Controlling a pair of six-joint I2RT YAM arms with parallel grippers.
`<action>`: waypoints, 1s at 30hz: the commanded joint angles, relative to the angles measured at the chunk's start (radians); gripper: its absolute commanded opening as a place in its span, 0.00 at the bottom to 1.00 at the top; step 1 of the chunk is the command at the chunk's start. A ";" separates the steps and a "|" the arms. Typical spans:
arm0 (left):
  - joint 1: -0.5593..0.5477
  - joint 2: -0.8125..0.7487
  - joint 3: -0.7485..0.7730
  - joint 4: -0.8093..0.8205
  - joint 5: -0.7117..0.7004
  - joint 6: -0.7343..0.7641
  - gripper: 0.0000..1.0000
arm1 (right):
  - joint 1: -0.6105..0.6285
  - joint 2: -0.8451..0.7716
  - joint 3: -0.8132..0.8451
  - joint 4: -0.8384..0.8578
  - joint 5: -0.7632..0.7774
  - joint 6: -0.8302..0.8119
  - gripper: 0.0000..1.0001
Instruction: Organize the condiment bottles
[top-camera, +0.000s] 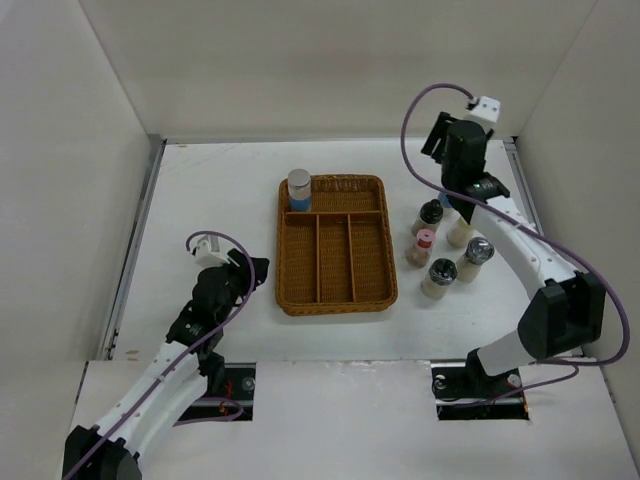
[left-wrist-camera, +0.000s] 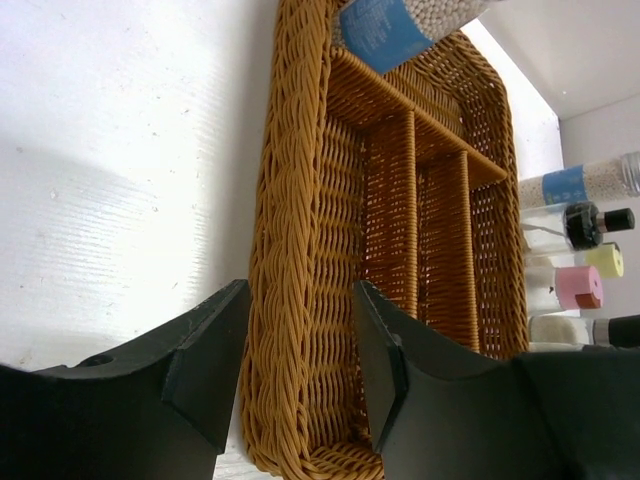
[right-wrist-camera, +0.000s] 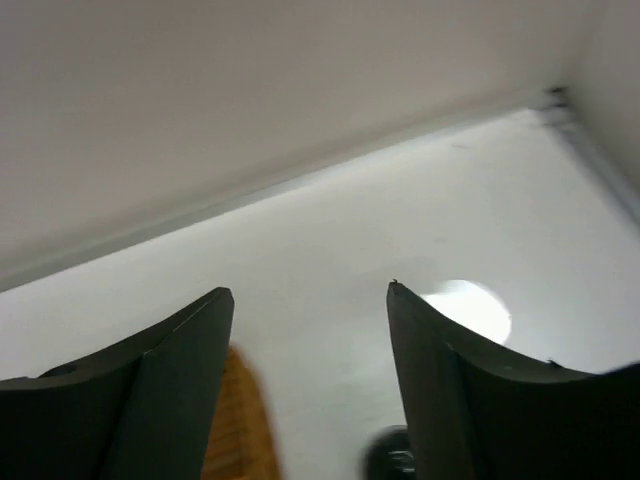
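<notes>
A blue-labelled bottle (top-camera: 299, 190) (left-wrist-camera: 400, 25) stands in the back-left compartment of the wicker tray (top-camera: 290, 262) (left-wrist-camera: 290, 150). The other condiment bottles stand clustered right of the tray: black top (top-camera: 431, 213) (left-wrist-camera: 590, 222), pink top (top-camera: 422, 245) (left-wrist-camera: 575, 287), two dark-capped ones (top-camera: 440, 275) (top-camera: 474, 255), a yellow top (left-wrist-camera: 603, 259), and a second blue-labelled bottle (left-wrist-camera: 575, 183). My left gripper (top-camera: 262, 272) (left-wrist-camera: 300, 290) hangs part open over the tray's left rim, one finger outside and one inside. Raised above the cluster, my right gripper (top-camera: 440, 135) (right-wrist-camera: 310, 295) is open and holds nothing.
White walls enclose the table at the back and both sides, with metal rails (top-camera: 135, 250) along the side edges. The right arm's forearm (top-camera: 510, 225) passes to the right of the bottle cluster. A blurred dark cap (right-wrist-camera: 390, 455) shows below the right fingers.
</notes>
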 joint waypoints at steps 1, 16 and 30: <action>0.006 0.019 0.020 0.064 0.010 0.007 0.44 | -0.063 -0.006 -0.080 -0.065 0.096 -0.009 0.79; -0.002 0.053 0.041 0.073 0.002 0.005 0.44 | -0.246 0.168 -0.058 -0.070 -0.150 0.046 0.95; -0.002 0.099 0.050 0.104 -0.002 0.002 0.44 | -0.266 0.187 -0.047 0.008 -0.167 0.066 0.61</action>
